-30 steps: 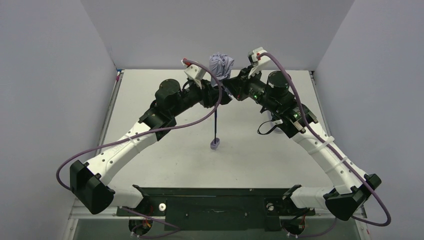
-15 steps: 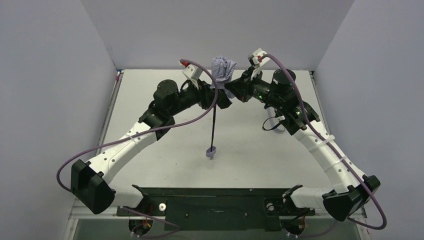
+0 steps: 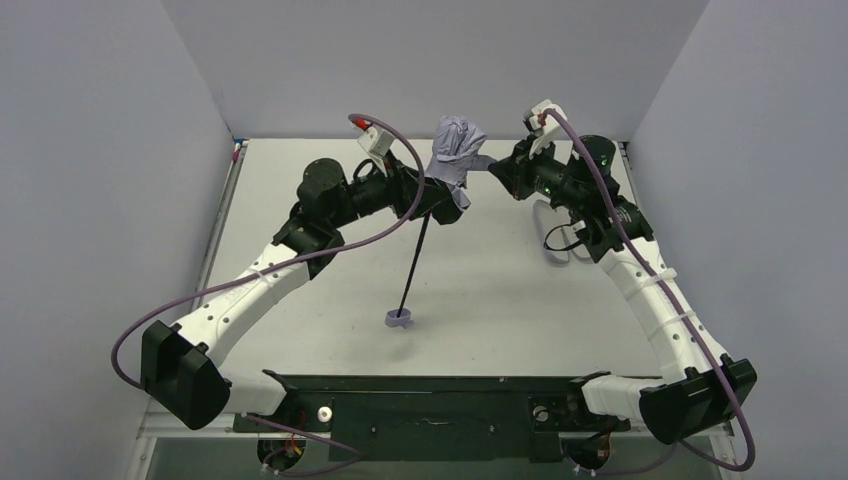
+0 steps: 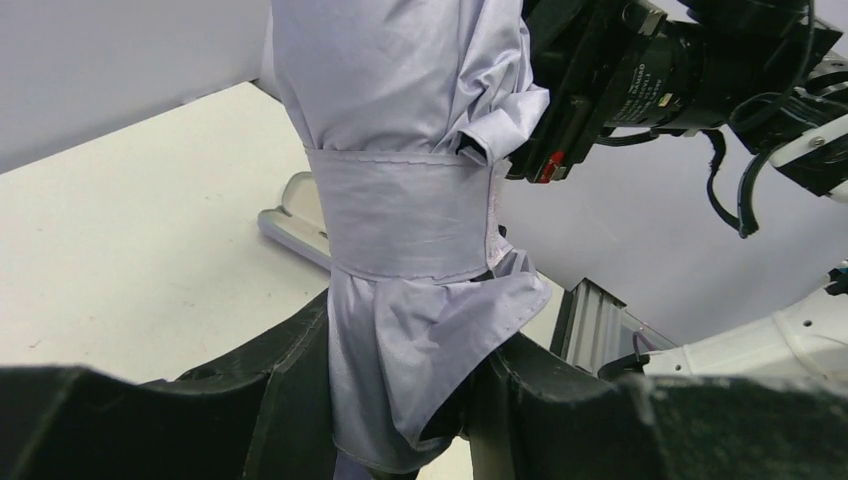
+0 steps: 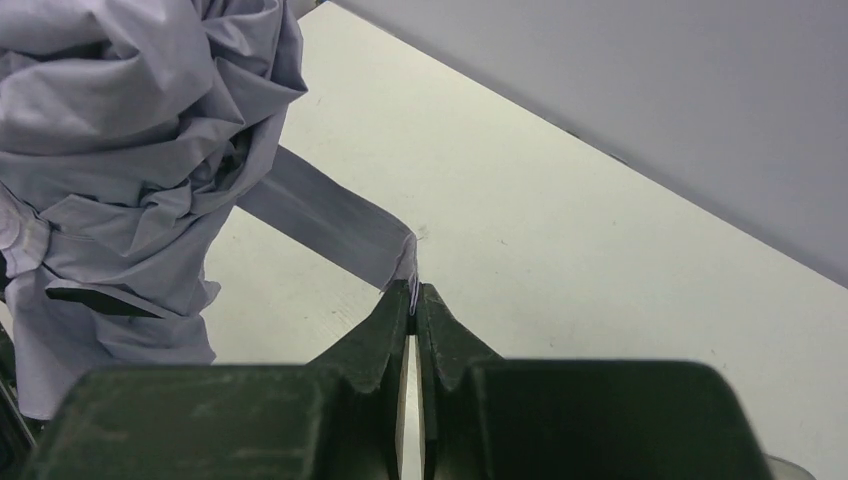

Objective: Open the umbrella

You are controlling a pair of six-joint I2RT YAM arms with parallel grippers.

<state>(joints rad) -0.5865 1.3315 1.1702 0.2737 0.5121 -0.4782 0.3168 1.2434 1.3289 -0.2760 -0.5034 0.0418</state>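
The umbrella (image 3: 455, 150) is a bundle of pale lavender fabric held high at the back centre. Its thin black shaft (image 3: 414, 262) slants down to the small lavender handle (image 3: 398, 319) near the table. My left gripper (image 3: 447, 200) is shut on the lower fabric of the bundle (image 4: 400, 380). A wrap strap (image 4: 405, 215) circles the bundle. My right gripper (image 3: 492, 168) is shut on the end of that strap (image 5: 345, 228), pulled out taut to the right, its fingertips (image 5: 428, 305) pinching the tip.
The white table (image 3: 520, 290) is walled by grey panels on three sides. A lavender clamshell case (image 4: 295, 215) lies behind the bundle in the left wrist view. A black rail (image 3: 430, 385) runs along the near edge.
My right gripper has moved right, drawing the strap out from the bundle. The left gripper turned and the shaft swung, so the handle moved down and left.
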